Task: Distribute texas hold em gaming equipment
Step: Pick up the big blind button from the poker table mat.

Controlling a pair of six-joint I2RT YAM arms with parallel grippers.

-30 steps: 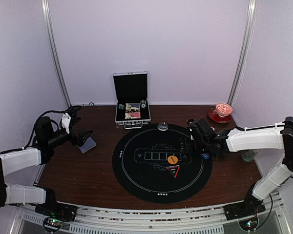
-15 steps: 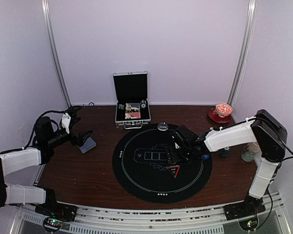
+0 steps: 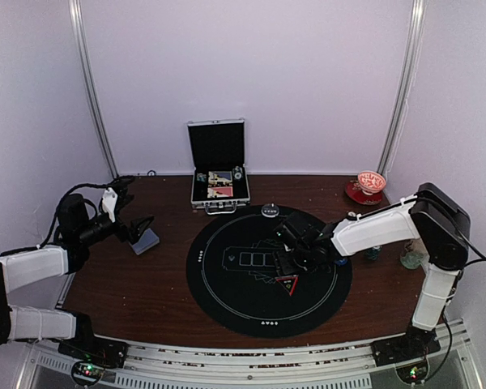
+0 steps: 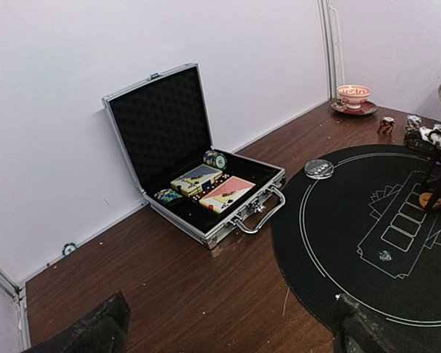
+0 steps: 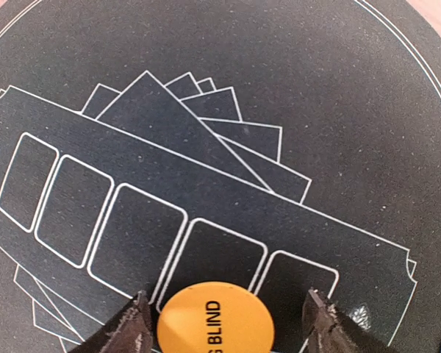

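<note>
My right arm stretches leftward over the black mat [image 5: 338,110] with the wrist tipped down. My right end effector [image 5: 228,325] straddles the orange button disc [image 5: 214,318] (printed BIG BLIND), one finger on either side with gaps showing, so it is released, not gripping. My left arm is folded. My left end effector [image 3: 138,230] is spread wide just beside the grey-blue cards [image 3: 147,241] on the counter [image 3: 130,300].

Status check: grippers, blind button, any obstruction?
Right gripper open, straddling orange big blind disc on black mat, gaps either side, not gripping yet. Left gripper open, off the mat to the left. Nothing blocking the disc.
</note>
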